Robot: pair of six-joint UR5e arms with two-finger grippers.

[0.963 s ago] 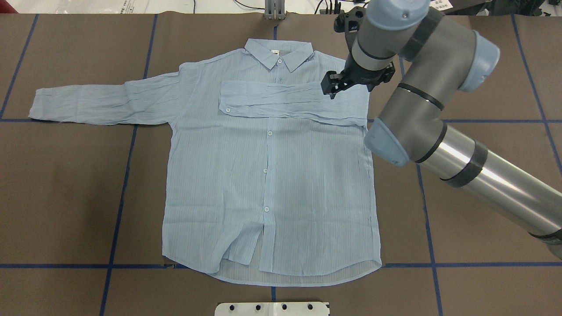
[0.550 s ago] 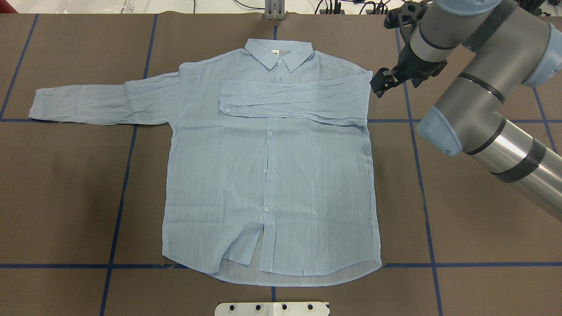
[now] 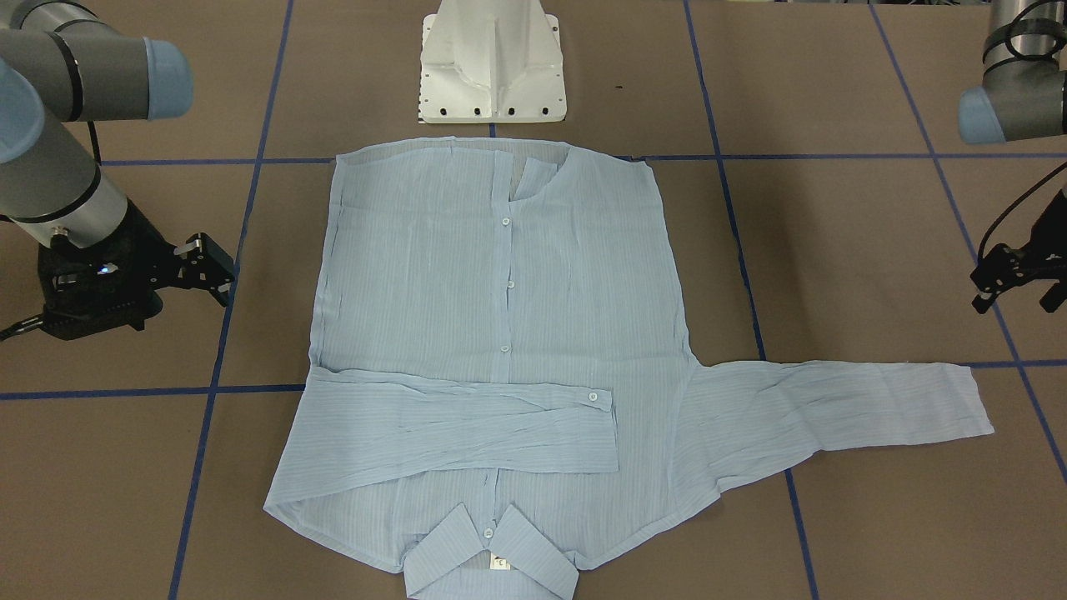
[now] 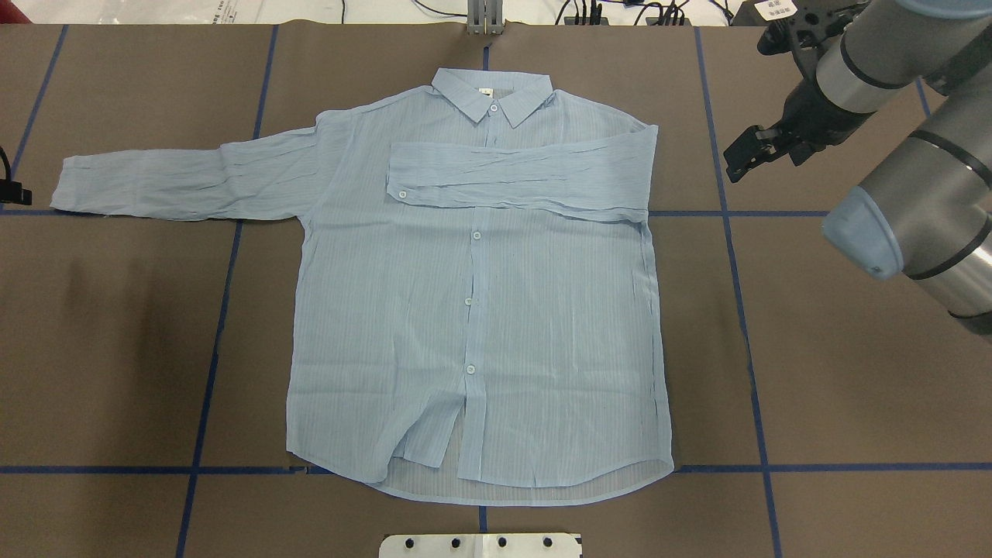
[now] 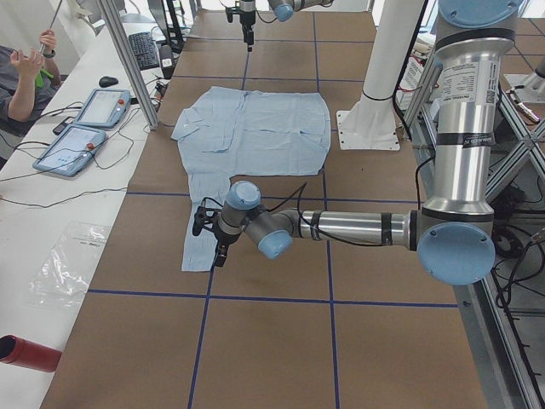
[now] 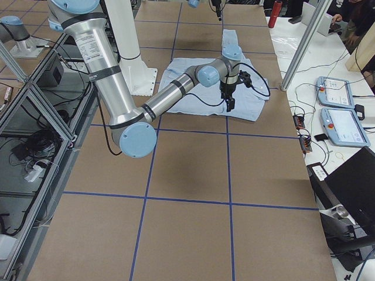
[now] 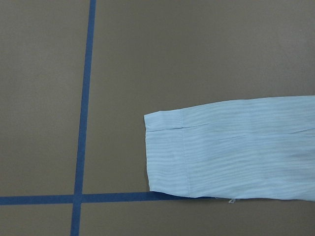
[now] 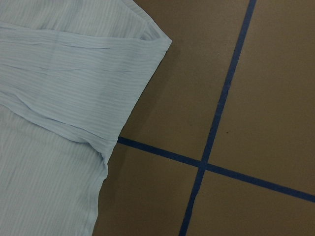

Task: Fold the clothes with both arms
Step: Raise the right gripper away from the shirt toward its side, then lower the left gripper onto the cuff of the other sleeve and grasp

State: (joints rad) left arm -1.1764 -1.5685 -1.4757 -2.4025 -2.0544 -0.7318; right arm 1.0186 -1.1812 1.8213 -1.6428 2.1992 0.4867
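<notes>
The shirt [image 4: 473, 310] lies flat on the brown table [image 4: 116, 349]. Its front is up, its buttons are done up, and its collar [image 4: 491, 91] points away from the robot.

The right gripper [image 4: 740, 155] hangs over bare table, just beside the shirt's shoulder on the robot's right side. Its two fingers are apart. It holds nothing and does not touch the cloth. The left gripper [image 3: 1017, 287] hangs near the end of the long sleeve [image 4: 178, 178], which sticks straight out to the robot's left. Its fingers look apart too, and they hold nothing.

The other sleeve, the folded sleeve [image 4: 519, 178], lies across the chest with its cuff button near the middle of the shirt.

The overhead view shows only a tiny black bit of the left gripper at the picture's edge, but the front view shows more of it. The front view also shows a small white label [image 3: 498, 563] inside the collar. The left wrist view shows the long sleeve's cuff next to a cross of blue tape [image 7: 78, 198]. The right wrist view shows the folded corner at the shoulder.

The white base [image 3: 492, 67] stands just beside the shirt's bottom edge. In the left side view a person [image 5: 21, 77] sits at a white bench [image 5: 34, 213] with two tablets [image 5: 85, 128] on it, and a red tube [image 5: 25, 354] lies nearer the camera.
</notes>
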